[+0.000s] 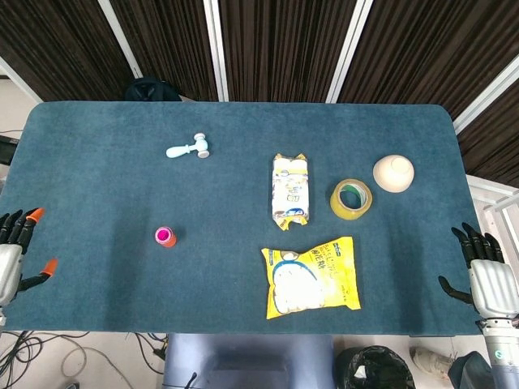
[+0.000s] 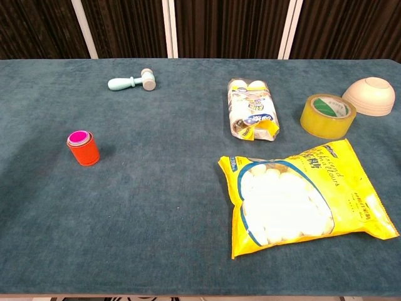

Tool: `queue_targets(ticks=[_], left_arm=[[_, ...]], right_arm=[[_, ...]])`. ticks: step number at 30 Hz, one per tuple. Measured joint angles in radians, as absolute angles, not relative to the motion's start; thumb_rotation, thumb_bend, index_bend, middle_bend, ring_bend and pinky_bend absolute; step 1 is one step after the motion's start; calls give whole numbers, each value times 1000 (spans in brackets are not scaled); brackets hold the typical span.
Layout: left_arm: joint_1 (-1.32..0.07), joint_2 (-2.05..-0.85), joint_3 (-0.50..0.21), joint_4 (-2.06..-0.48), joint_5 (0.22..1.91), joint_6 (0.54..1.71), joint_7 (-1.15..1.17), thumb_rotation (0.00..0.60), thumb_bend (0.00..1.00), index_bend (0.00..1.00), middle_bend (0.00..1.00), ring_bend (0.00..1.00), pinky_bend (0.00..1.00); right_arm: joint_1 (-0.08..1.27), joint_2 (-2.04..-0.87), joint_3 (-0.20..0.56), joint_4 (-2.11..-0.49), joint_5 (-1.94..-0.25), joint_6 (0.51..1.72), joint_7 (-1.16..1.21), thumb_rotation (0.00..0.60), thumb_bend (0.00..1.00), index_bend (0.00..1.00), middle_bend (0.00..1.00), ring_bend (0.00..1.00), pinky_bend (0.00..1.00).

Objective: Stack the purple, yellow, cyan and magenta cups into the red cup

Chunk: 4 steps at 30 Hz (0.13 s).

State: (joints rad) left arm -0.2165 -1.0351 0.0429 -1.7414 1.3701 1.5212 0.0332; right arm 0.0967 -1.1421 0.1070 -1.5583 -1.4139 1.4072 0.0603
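The red cup (image 2: 84, 150) stands upright on the left part of the blue table, with the magenta cup (image 2: 78, 136) nested on top inside it; thin rims of other cups show between them. In the head view the same stack (image 1: 165, 237) is small, left of centre. My left hand (image 1: 15, 258) hangs open at the far left, above the table, well away from the stack. My right hand (image 1: 484, 273) is open over the table's right edge. Neither hand shows in the chest view.
A light blue toy hammer (image 2: 132, 81) lies at the back left. A pack of small bottles (image 2: 252, 109), a yellow tape roll (image 2: 327, 115) and an upturned cream bowl (image 2: 370, 95) sit at the right. A yellow snack bag (image 2: 303, 195) lies front right.
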Motion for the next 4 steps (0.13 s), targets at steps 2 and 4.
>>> queue_targets(ticks=[2, 4], left_arm=[[-211, -1031, 37, -1740, 1374, 1527, 13, 600, 279, 59, 80, 0, 0], [-204, -1024, 26, -1737, 1382, 1540, -4, 600, 279, 60, 81, 0, 0]], right_arm=[[97, -1143, 106, -1556, -1415, 1407, 63, 600, 324, 106, 44, 96, 2], [97, -1144, 107, -1554, -1415, 1409, 63, 600, 325, 106, 44, 96, 3]])
